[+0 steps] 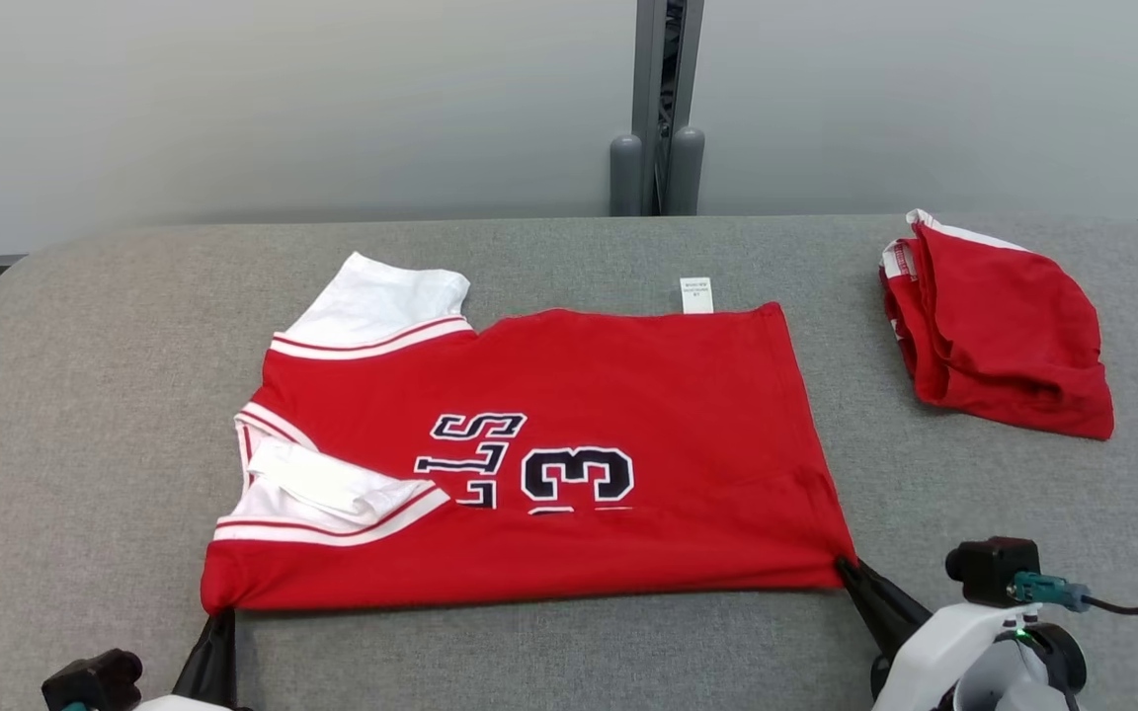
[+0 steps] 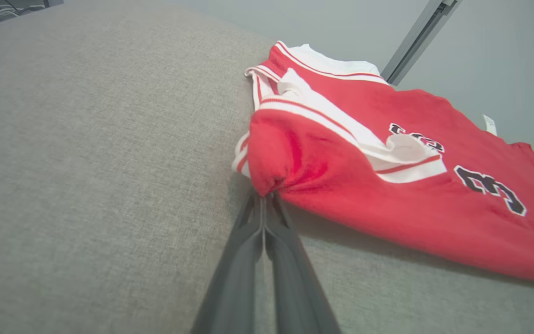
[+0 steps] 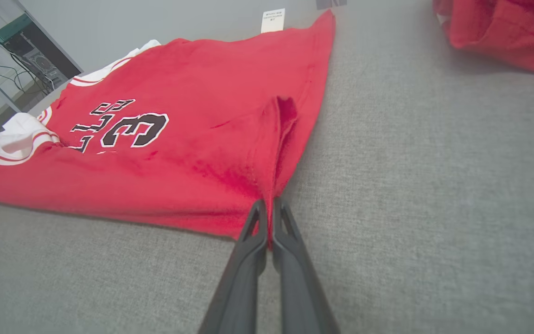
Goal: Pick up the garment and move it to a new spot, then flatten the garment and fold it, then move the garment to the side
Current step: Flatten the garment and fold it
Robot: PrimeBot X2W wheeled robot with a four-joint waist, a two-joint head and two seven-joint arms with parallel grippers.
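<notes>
- Left gripper [image 1: 221,620]: clamped shut on near-left corner of garment [image 1: 569,395], 7 o'clock
- Right gripper [image 1: 846,568]: clamped shut on near-right corner, 5 o'clock
- Body of garment: on table [image 1: 85,444], long axis 9-to-3, extending toward 12 from both grips

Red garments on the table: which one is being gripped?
The spread jersey printed with a 3; the left gripper and right gripper pinch its near corners. The folded bundle lies apart, ungripped.

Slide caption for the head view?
Left claw and right claw pinch near corners of the red jersey; another red garment lies right.
</notes>
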